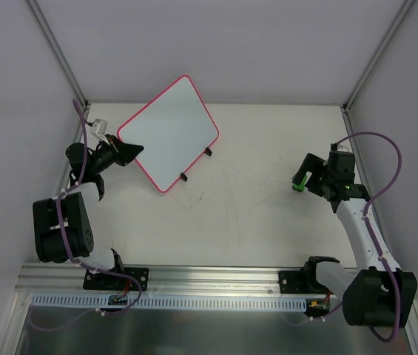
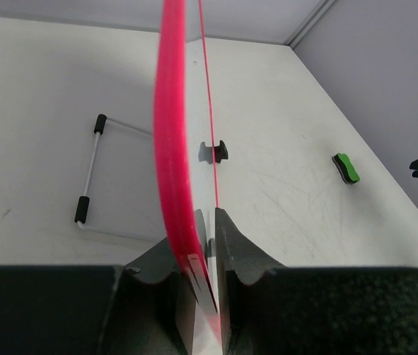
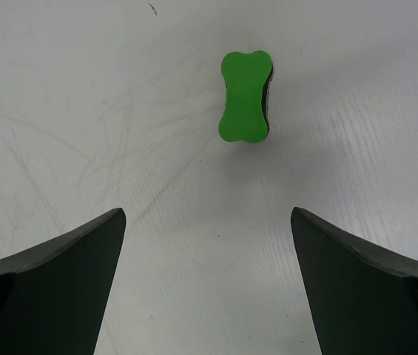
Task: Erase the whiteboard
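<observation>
while left pincer (image 2: 210, 225) clamps one whiteboard (image 1: 168, 133) | right pincer (image 3: 207, 216) apart | one green eraser (image 3: 245, 96)

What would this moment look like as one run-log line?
left end effector: shut on whiteboard rim | right end effector: open, facing eraser on table, not touching | whiteboard face: no writing visible
</observation>
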